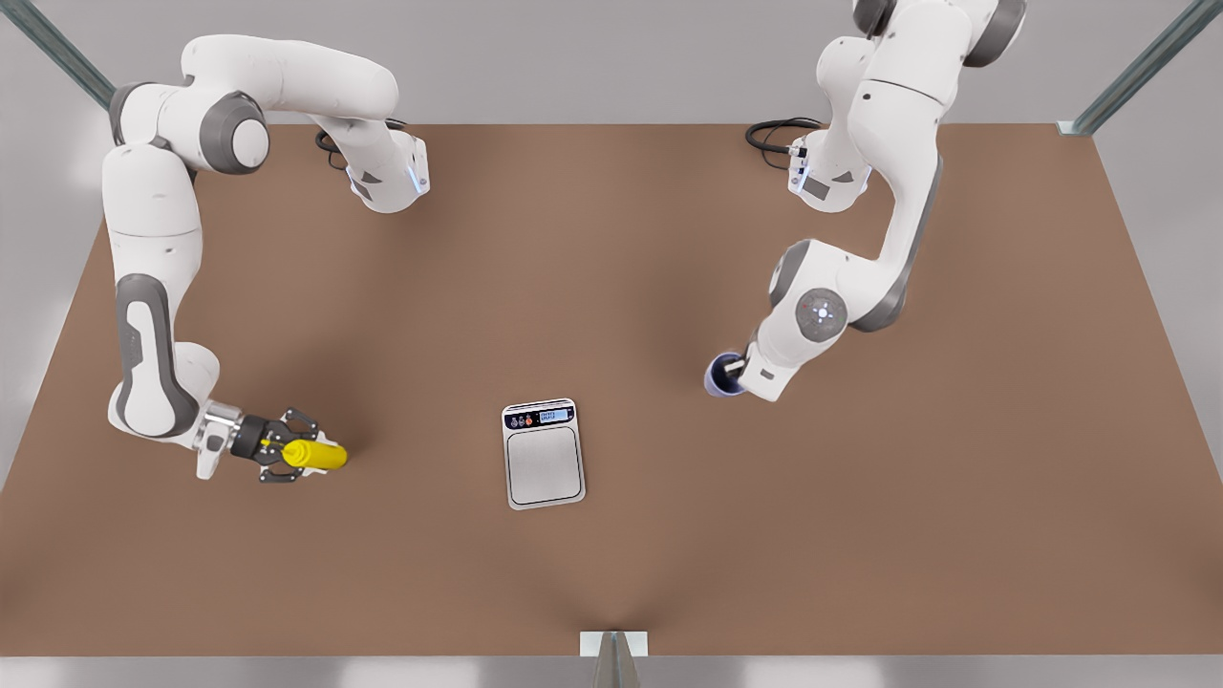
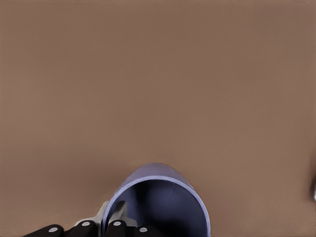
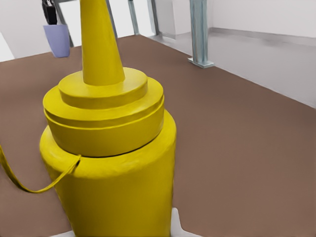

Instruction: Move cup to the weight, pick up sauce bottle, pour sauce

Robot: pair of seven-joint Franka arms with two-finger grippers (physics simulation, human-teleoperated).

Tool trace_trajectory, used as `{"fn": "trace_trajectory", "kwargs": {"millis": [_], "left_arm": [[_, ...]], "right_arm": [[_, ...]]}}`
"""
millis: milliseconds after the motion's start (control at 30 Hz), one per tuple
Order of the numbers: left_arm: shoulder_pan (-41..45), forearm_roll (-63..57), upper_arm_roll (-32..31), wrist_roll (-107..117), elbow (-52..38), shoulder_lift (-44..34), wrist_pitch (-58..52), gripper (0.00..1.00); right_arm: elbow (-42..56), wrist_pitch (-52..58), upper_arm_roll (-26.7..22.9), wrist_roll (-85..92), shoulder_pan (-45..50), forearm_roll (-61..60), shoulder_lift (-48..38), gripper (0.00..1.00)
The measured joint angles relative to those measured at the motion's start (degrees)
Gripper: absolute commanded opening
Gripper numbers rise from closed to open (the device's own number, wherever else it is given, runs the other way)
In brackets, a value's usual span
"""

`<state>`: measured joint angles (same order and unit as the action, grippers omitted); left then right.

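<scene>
The sauce bottle [image 3: 108, 163], clamped in the right claw [image 1: 287, 449], lies well off the weight [image 1: 544, 454]; opposite, the left claw [image 1: 740, 371] pinches the cup [image 1: 718, 375] by its rim, so it could slip or tip in transit.

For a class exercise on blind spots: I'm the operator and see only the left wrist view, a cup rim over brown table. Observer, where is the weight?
Observer: The weight lies flat mid-table, its plate bare, toward the front view's left of the cup that the left gripper grips by the rim.
Operator: And the sauce bottle?
Observer: The sauce bottle sits between the right gripper's fingers, well in from the table's edge at the front view's left.
</scene>
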<state>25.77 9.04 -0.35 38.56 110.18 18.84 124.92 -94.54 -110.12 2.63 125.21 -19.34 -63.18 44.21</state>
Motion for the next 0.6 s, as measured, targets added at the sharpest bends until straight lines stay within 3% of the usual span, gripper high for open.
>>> {"fn": "trace_trajectory", "kwargs": {"millis": [333,600], "left_arm": [[7.4,0.5,0.0,16.6,-14.8,9.5,0.1,0.21],[13.0,0.8,0.0,31.0,-33.9,22.6,-0.4,0.21]], "right_arm": [[-0.1,0.1,0.0,0.1,-0.1,0.0,0.1,0.60],[-0.1,0.0,0.0,0.1,0.0,0.0,0.3,0.60]]}}
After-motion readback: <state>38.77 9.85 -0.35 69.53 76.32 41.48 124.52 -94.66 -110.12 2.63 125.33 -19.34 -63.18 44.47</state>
